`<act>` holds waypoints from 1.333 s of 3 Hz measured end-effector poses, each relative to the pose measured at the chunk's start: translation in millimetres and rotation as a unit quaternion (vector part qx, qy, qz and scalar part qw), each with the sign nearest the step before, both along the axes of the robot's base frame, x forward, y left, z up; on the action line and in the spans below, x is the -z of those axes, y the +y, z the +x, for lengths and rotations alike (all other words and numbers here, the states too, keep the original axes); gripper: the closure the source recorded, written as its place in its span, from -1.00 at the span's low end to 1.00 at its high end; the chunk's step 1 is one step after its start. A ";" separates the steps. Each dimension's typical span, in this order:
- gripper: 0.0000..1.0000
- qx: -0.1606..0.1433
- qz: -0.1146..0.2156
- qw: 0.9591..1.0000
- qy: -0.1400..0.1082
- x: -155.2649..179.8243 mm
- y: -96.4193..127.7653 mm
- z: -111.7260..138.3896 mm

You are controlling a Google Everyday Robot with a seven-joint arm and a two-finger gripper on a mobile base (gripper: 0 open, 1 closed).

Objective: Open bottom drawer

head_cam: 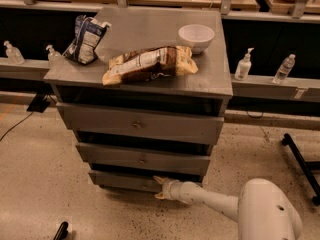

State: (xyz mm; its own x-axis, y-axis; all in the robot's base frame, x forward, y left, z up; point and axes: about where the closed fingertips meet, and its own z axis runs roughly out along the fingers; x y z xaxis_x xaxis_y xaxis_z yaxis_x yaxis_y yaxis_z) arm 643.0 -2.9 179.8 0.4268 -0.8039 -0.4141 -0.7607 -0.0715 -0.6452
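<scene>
The grey cabinet [215, 84] has three drawers. The bottom drawer [117, 180] is the narrowest and lowest, just above the floor, with its front close to the cabinet. My gripper [157, 187] reaches in from the lower right at floor height. It is at the middle of that drawer's front, where the knob is. Its two fingertips [157, 178] stand apart, one above the other, and the knob is just left of them. The mid drawer [142, 159] and top drawer [137, 125] look closed.
On the cabinet top lie a chip bag [150, 64], a blue-white bag [86, 39] and a white bowl [196, 36]. Bottles [243, 65] stand on a ledge behind. A black stand leg [300, 164] lies at right. My white arm [265, 214] fills the lower right.
</scene>
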 end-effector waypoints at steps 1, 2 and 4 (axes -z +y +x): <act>-0.14 0.004 -0.001 1.000 0.004 4.9 -0.4 3.4; 0.13 -0.021 -0.012 0.999 0.041 9.2 6.1 -7.2; 0.84 -0.061 -0.031 0.993 0.100 10.9 2.7 -39.4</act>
State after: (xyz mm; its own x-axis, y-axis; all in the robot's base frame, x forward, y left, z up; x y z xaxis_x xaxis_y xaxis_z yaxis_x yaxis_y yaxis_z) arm 603.6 -0.2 168.9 0.4370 -0.7777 -0.4518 -0.8561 -0.2056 -0.4742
